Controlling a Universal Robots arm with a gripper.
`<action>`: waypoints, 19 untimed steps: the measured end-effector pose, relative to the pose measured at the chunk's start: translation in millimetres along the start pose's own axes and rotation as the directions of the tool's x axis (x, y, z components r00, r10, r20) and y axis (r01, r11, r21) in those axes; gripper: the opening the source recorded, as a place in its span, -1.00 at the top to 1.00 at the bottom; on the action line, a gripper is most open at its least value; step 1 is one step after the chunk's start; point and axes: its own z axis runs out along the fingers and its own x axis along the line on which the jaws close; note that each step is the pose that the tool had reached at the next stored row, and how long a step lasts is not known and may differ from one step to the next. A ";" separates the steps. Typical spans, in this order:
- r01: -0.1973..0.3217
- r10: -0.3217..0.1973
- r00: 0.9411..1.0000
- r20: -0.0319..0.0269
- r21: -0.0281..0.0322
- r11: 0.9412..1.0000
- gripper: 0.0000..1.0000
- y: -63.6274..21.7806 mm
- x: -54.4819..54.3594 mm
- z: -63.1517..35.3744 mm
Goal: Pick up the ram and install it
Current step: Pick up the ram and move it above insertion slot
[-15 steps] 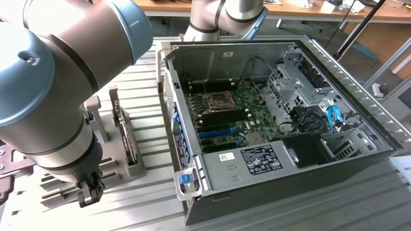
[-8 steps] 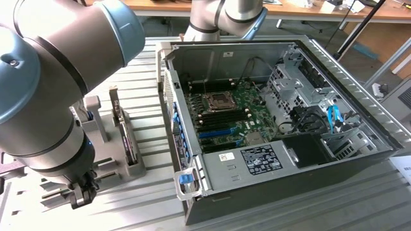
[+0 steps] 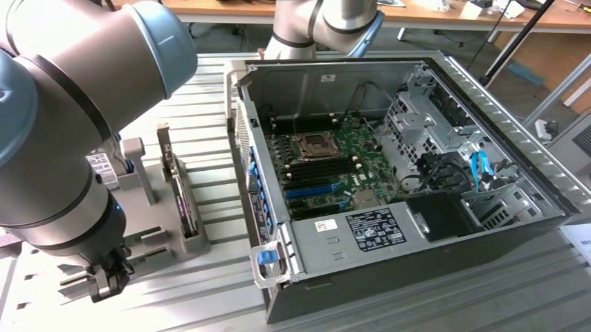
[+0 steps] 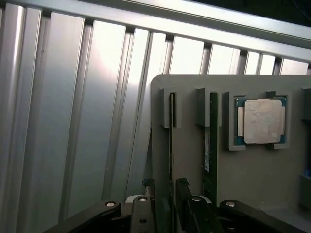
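Hand (image 4: 171,216) partly open, over ram (image 4: 171,141), grey holder (image 4: 252,179)

A: What's underneath it all?
B: A ribbed metal table (image 3: 207,90) — pale light glaring along its slats.
A: And behind?
B: A long wooden desk (image 3: 434,15) across the far side, a dark pole (image 3: 517,41) slanting in front of it

Grey arm (image 3: 55,173) with blue joint caps (image 3: 171,48)
Smooth silver-grey tubes meet at rounded blue-grey caps; the gripper (image 4: 164,201) is black, its linkage bars pinned with small silver screws (image 4: 111,204).
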 end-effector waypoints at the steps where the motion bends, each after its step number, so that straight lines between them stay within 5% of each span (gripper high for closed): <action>1: 0.000 0.000 1.000 0.000 0.000 1.000 0.37 1.7 -0.4 0.2; 19: 0.000 0.000 1.000 0.000 0.000 1.000 0.37 4.4 -8.6 9.1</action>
